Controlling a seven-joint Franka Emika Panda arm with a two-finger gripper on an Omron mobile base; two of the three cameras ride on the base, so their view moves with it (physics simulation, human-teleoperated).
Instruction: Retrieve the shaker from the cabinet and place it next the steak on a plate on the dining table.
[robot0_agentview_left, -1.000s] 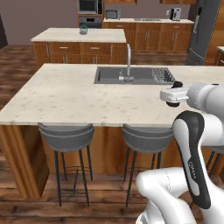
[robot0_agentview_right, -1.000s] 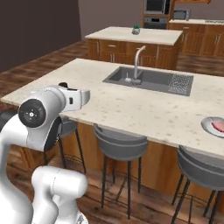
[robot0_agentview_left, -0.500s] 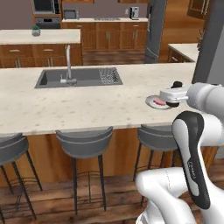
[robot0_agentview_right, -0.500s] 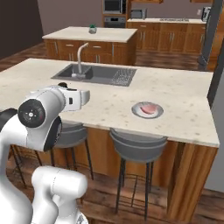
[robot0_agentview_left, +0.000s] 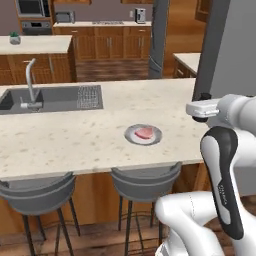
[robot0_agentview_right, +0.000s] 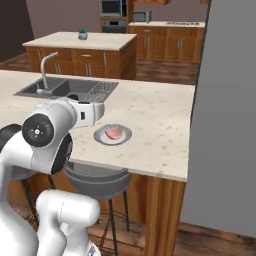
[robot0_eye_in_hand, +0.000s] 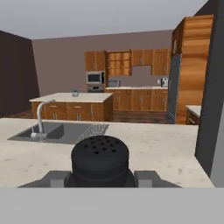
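Note:
In the hand view, the black shaker (robot0_eye_in_hand: 100, 161) with its perforated top sits between my gripper's fingers (robot0_eye_in_hand: 146, 178); the gripper (robot0_eye_in_hand: 101, 177) is shut on it. From the left base view, the gripper (robot0_agentview_left: 202, 108) hovers at the right end of the dining table (robot0_agentview_left: 75, 142), right of the light-grey plate (robot0_agentview_left: 131, 135) carrying the pink steak (robot0_agentview_left: 145, 132). The right base view puts the gripper (robot0_agentview_right: 96, 112) just left of and above the plate (robot0_agentview_right: 100, 136) and steak (robot0_agentview_right: 114, 133). The open wooden cabinet (robot0_eye_in_hand: 119, 63) hangs on the far wall.
An inset sink (robot0_agentview_left: 50, 97) with a faucet (robot0_agentview_left: 31, 80) lies left of the plate. Grey stools (robot0_agentview_left: 145, 182) stand under the table's near edge. A tall grey panel (robot0_agentview_right: 230, 115) rises at the table's right end. A smaller island (robot0_agentview_left: 35, 45) stands behind.
The whole scene has slid left in both base views as the base drove right along the table; the plate with the steak now lies near the gripper. The arm's pose is unchanged.

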